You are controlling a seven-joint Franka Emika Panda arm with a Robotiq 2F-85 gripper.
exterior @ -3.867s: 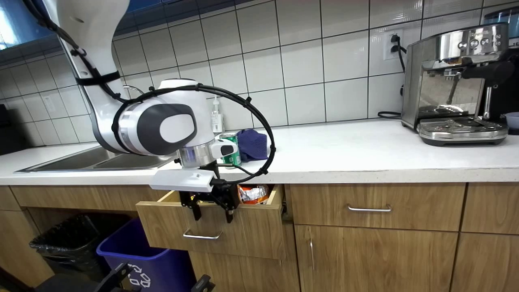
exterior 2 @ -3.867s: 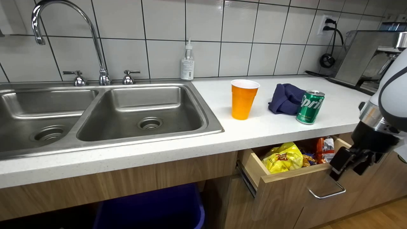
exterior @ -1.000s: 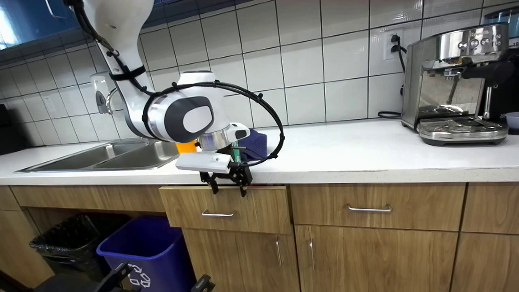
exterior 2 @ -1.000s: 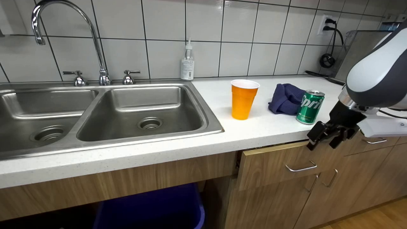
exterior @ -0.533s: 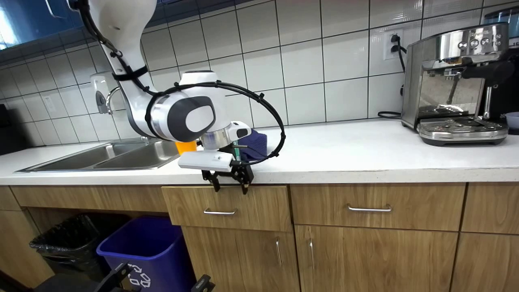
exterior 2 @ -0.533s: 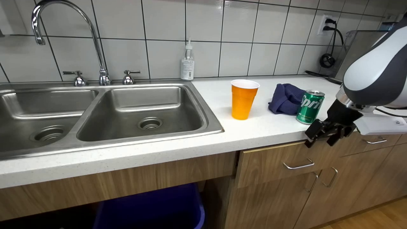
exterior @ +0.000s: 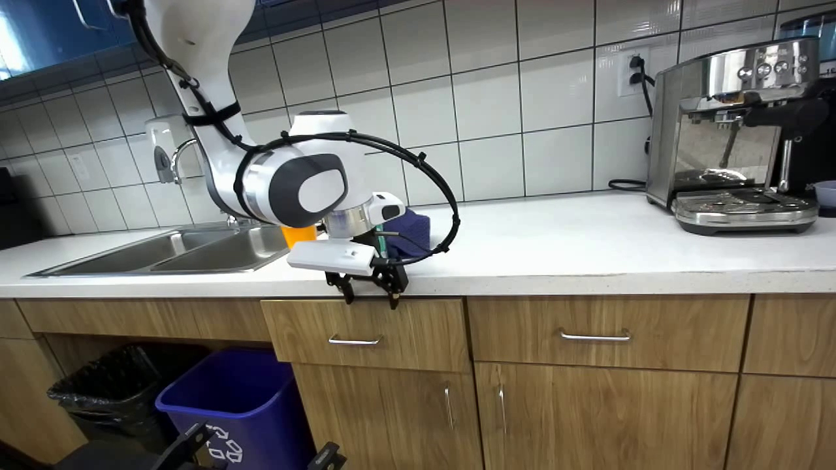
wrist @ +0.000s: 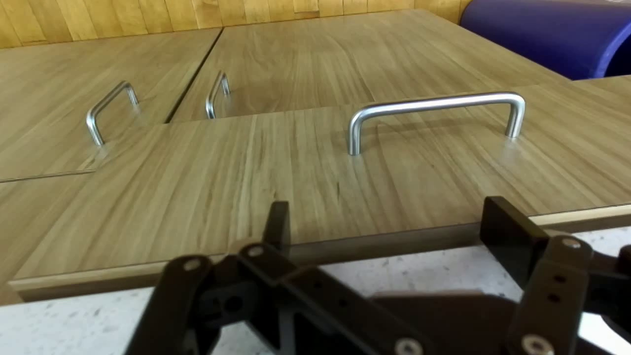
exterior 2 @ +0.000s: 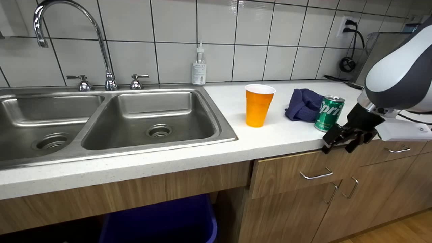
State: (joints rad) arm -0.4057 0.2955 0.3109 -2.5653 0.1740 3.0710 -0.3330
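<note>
jaws are standing wide apart, hanging by the top edge of the wooden drawer (exterior: 400, 330); cannot tell if they are touching it. drawer is sitting shut or almost shut under the front edge of the desk (exterior: 555, 241), metal handle (wrist: 438, 103) facing out. green can (exterior 2: 329, 114) is standing nearby on the desk, just beside a dark blue cloth (exterior 2: 303, 105).

The drawer (exterior: 372, 326) has a flat, brown wood-grain front with a paler top edge and a silver bar handle (wrist: 436, 103) running crosswise. It sits just below the edge of the counter (exterior: 555, 248), shut or nearly so; whether its front is fully flush is hard to tell.
</note>
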